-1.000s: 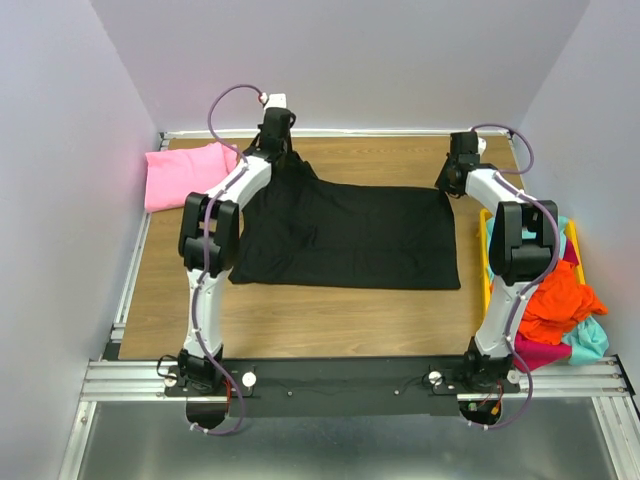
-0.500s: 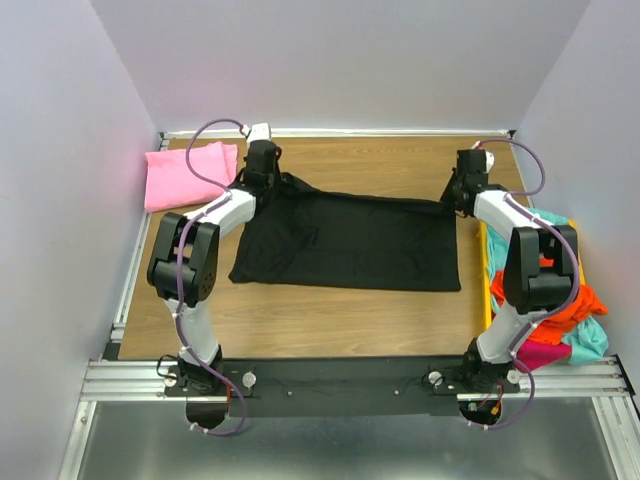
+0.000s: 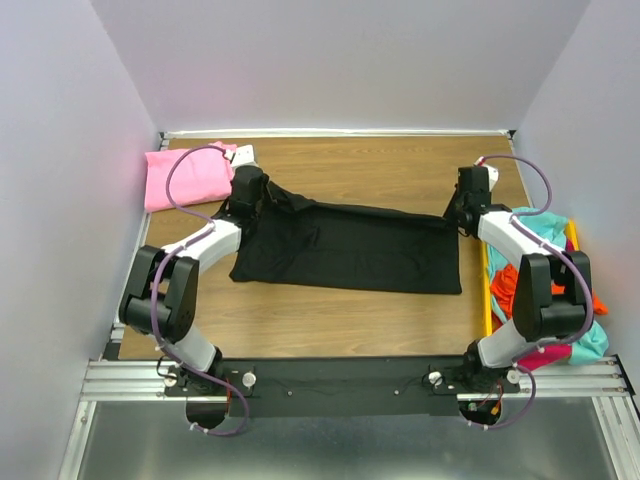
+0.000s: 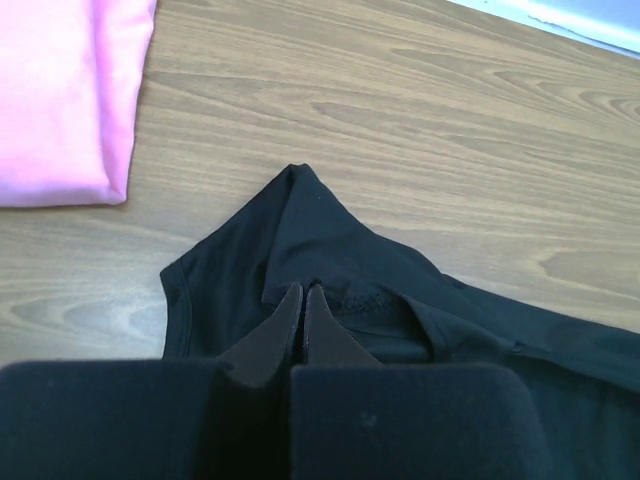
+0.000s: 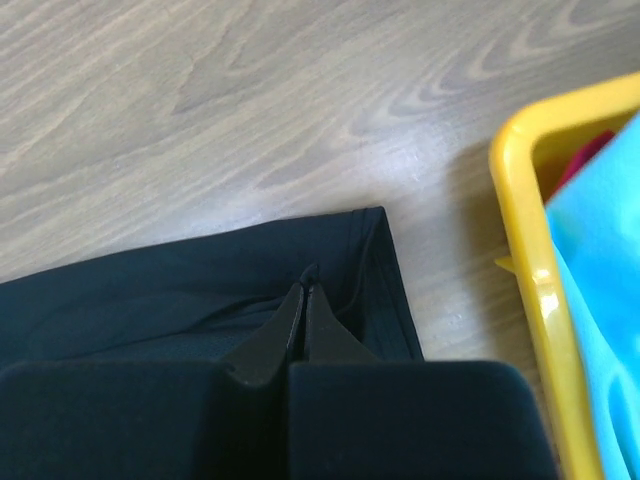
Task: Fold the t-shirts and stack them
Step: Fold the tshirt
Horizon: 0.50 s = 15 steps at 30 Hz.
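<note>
I hold the black t-shirt (image 3: pixel 350 245), spread across frame centre on the table (image 3: pixel 380 160). Both pincers are clamped narrow on its upper edge: the left gripper (image 4: pixel 303 292) at the upper-left corner, the right gripper (image 5: pixel 305 278) at the upper-right corner.

Risk: the thin cloth can slip from either pinch if I pull unevenly, skewing the fold. The right arm can snag the yellow bin (image 5: pixel 525 240) just beside it.

Count:
- one black shirt
- one folded pink t-shirt (image 3: pixel 185 175), upper left
- one bin holding at least one teal shirt (image 5: pixel 600 230), orange shirt (image 3: pixel 503 285) and magenta shirt (image 3: pixel 545 353)
</note>
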Each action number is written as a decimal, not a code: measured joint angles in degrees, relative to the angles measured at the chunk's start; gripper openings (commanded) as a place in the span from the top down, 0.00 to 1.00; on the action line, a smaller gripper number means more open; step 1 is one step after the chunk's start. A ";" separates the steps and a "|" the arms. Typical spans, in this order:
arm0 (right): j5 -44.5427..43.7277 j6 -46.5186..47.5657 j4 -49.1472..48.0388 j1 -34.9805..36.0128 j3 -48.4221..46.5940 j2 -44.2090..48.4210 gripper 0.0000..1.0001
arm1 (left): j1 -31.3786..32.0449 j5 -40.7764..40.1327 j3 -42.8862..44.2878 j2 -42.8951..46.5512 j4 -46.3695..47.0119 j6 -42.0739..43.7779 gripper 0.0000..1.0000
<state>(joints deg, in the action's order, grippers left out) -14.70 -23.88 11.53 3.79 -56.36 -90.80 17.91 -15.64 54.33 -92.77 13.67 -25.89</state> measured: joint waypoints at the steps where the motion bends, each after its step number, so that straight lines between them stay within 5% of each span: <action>1: -0.20 0.02 -0.17 0.09 0.66 0.79 0.98 | 0.07 -0.02 -0.81 0.83 0.31 -0.11 1.00; 11: -1.99 -0.31 -0.98 1.01 6.32 4.28 0.94 | 0.81 -0.07 -8.09 2.91 1.81 -1.18 0.99; 12: -2.49 -0.57 -1.20 1.20 7.48 4.74 0.78 | 1.07 -0.07 -9.33 3.30 1.90 -1.51 0.92; 14: -3.50 -1.07 -1.20 1.66 9.68 6.27 0.41 | 1.55 -0.07 -11.85 4.72 1.81 -2.34 0.57; 15: -4.39 -1.66 -1.07 2.08 11.10 7.65 0.34 | 1.81 -0.07 -13.73 6.10 1.70 -2.27 0.53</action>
<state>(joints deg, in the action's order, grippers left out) -19.09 -25.54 10.46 5.87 -45.25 -83.15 19.73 -15.70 40.60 -86.67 15.38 -28.16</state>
